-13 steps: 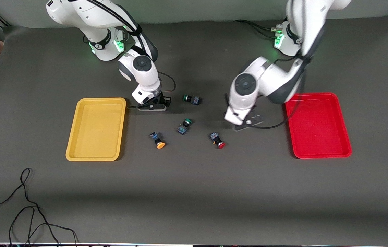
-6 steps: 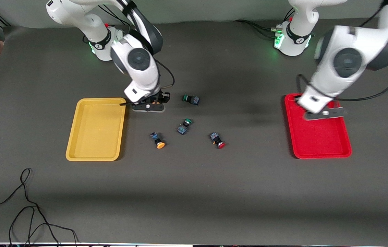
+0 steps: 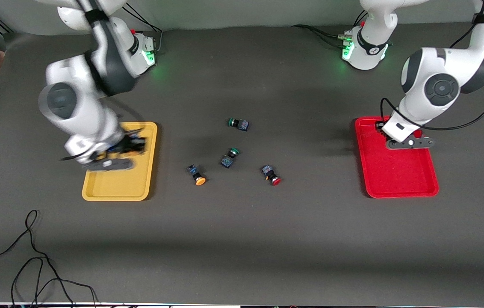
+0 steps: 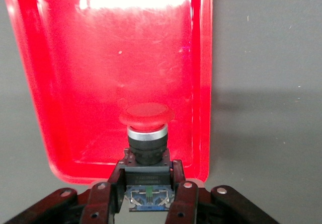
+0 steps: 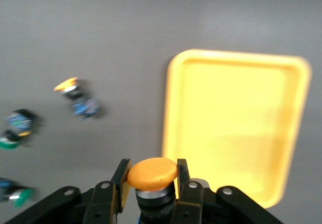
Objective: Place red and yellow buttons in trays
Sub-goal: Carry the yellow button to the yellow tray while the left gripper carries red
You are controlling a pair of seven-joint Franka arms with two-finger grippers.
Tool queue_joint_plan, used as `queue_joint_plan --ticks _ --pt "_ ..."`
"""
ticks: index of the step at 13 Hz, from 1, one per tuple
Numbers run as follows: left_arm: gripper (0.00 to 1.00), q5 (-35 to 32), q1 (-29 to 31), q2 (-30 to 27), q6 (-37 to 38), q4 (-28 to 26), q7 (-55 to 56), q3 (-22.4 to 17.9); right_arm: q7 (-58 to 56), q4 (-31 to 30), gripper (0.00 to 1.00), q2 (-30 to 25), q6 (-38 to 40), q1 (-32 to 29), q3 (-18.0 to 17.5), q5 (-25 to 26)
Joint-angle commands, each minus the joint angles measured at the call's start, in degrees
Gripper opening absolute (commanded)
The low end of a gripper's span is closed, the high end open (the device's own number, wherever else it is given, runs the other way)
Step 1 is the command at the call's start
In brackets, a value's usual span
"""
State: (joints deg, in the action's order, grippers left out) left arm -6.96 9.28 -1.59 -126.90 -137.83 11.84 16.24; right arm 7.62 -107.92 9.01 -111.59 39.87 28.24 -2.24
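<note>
Red-capped button (image 4: pixel 146 133), dark body, clamped over red tray (image 4: pixel 65 83).

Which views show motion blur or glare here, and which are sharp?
Front view: the right arm over the yellow tray is smeared by motion, while the left arm over the red tray is crisp. Right wrist view: the tray is soft, and the loose buttons are streaked. Left wrist view: sharp, with white glare on the tray floor.
</note>
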Motion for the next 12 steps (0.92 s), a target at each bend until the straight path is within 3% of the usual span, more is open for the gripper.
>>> queue_joint_plan --ticks 1,3,5,8,9,10,12 --pt "0.0 0.8 3.1 4.99 -8.24 -2.35 -3.83 -0.15 -15.56 -0.18 0.24 0.91 -2.12 0.56 11.09 -1.8" --pt "0.0 0.63 4.07 9.92 -13.35 -2.44 -3.93 -0.15 -20.18 -5.42 0.24 0.83 -7.64 0.47 15.42 -1.89" --pt "0.0 0.63 3.99 13.18 -17.31 -2.71 -3.49 -0.24 -21.33 -13.59 0.24 1.44 -18.95 0.29 16.32 -2.59" --pt "0.0 0.63 3.99 14.77 -18.56 -2.71 -2.96 -0.24 -26.84 -17.41 0.24 9.32 -28.66 0.03 16.32 -11.43" --pt "0.66 0.63 4.07 15.12 -18.65 -2.71 -2.79 -0.24 -30.61 -17.24 0.24 12.57 -29.46 0.03 16.23 -16.86" --pt "0.99 0.63 5.03 15.21 -18.47 -2.62 -2.7 -0.24 -34.48 -17.06 0.24 15.65 -30.43 0.12 16.06 -22.05" --pt "1.0 0.54 5.31 12.95 -16.11 -2.18 -2.61 -0.15 -40.03 -16.45 0.24 20.32 -31.58 0.03 15.79 -29.72"
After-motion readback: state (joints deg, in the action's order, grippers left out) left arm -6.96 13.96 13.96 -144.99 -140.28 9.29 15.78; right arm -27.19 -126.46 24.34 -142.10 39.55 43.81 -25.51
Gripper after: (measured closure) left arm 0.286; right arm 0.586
